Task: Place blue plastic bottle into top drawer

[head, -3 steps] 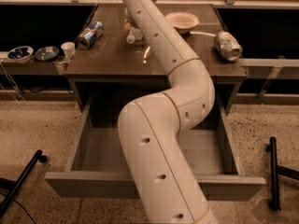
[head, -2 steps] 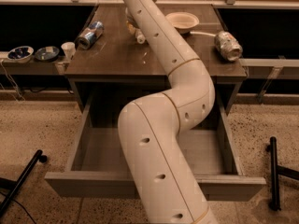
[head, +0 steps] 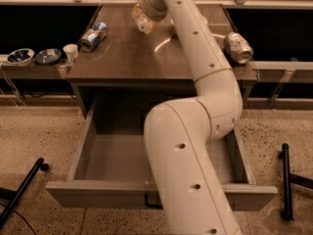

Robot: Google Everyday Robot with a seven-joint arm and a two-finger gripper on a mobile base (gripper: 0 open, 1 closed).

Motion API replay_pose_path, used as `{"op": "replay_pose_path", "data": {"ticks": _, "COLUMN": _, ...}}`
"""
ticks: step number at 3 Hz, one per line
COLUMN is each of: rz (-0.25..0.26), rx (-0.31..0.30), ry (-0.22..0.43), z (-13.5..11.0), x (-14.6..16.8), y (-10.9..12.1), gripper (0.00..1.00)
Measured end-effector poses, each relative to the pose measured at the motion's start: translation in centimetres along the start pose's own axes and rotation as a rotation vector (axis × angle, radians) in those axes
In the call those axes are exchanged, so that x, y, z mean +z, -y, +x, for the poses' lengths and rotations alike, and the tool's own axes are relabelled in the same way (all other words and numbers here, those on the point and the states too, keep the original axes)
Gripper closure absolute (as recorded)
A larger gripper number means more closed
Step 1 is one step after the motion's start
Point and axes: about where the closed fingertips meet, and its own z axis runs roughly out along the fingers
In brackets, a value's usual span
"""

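Over tabletop (head: 122, 58), gripper (head: 145, 14) clamps blue plastic bottle (head: 140, 20); top drawer (head: 98, 194) stands open below.

The white pincer (head: 148, 10) hung above the far end of the dark brown surface (head: 127, 58), by the clear, pale blue plastic bottle (head: 142, 22). The top drawer (head: 110, 158) was plain grey inside. On the wood lay a blue and silver can (head: 94, 36) and a silvery patterned can (head: 237, 47).
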Motion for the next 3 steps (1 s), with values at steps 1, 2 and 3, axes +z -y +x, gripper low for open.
{"op": "replay_pose_path", "data": {"ticks": 1, "rz": 0.111, "rx": 0.129, "ry": 0.055, "z": 2.5, "x": -5.6, "y": -1.5, "gripper": 1.00}}
{"op": "replay_pose_path", "data": {"ticks": 2, "rz": 0.150, "rx": 0.226, "ry": 0.150, "z": 3.0, "x": -10.8, "y": -4.4, "gripper": 1.00}}
{"op": "replay_pose_path", "data": {"ticks": 3, "rz": 0.077, "rx": 0.169, "ry": 0.129, "z": 2.7, "x": -15.0, "y": -5.7, "gripper": 1.00}}
